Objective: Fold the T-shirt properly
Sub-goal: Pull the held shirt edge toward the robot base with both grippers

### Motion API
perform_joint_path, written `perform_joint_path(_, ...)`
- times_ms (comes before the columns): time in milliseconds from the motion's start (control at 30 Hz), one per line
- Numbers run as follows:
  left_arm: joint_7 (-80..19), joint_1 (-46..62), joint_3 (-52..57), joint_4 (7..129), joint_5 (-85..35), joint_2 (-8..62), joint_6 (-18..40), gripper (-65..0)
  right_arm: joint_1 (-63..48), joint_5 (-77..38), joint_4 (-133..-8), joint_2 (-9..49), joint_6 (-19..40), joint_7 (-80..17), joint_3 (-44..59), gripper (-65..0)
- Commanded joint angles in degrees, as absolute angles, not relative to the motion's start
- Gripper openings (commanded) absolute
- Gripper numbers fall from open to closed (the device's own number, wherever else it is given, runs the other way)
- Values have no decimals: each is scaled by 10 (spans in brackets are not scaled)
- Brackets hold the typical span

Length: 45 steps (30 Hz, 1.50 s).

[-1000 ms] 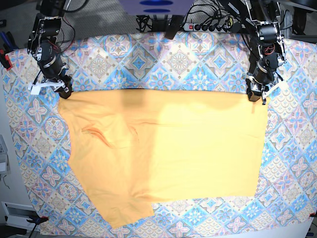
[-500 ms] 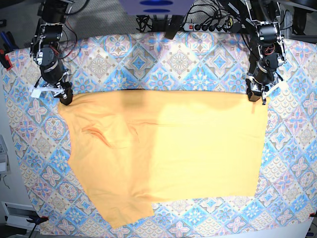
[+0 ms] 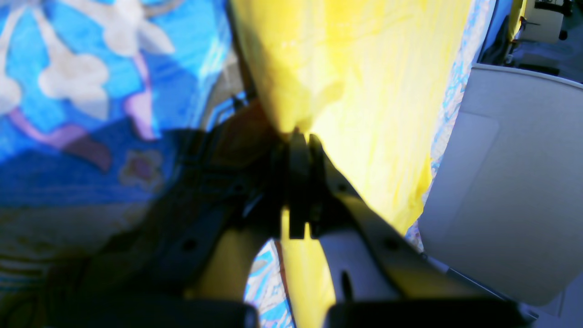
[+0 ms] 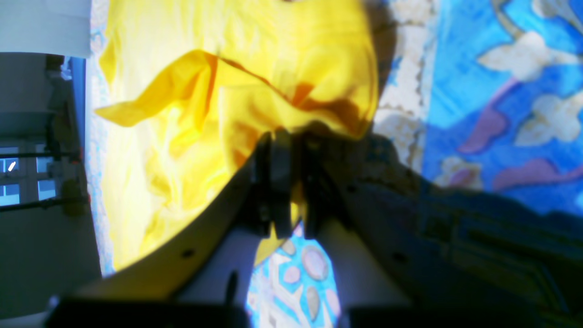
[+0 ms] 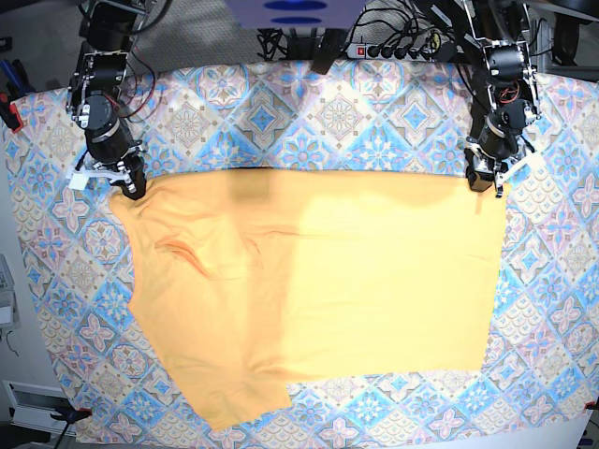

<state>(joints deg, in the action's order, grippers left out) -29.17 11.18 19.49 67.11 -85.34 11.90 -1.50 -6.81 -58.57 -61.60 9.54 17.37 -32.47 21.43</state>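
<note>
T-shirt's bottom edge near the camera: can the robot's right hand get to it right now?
Probably not yet. The right hand is pinched on the T-shirt at a far corner, so it's busy, though nothing lies in the way.

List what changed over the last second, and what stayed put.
The right gripper shifted slightly toward the shirt's middle and closed on the T-shirt's far corner; it had been open there. The left gripper kept its pinch on the opposite far corner. The shirt stayed flat on the tablecloth.

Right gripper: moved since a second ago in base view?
Yes. The right gripper shifted toward the T-shirt corner, further onto it against the tablecloth pattern, now shut on it.
</note>
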Motion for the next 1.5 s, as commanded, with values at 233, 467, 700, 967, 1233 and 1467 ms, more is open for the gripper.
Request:
perform_joint_path(233, -266, 127, 194, 683, -850, 116, 12, -650, -113, -588, -680, 105, 174, -341, 220, -645)
perform_joint_path(467, -277, 180, 196, 729, -850, 116, 12, -650, -167, -588, -736, 105, 174, -342, 248, -644)
perform_joint_path(700, -278, 232, 196, 757, -850, 116, 12, -650, -202, -589, -744, 116, 174, -342, 259, -645)
perform_joint_path(967, -278, 285, 196, 807, -850, 116, 12, -650, -236, -589, -744, 117, 174, -342, 259, -645)
perform_joint_path(1233, -278, 323, 196, 809, -850, 116, 12, -650, -265, -589, -744, 117, 174, -342, 276, -645)
perform_joint_path(1467, -278, 352, 196, 810, -850, 116, 12, -650, -285, -589, -744, 117, 175, -355, 289, -646)
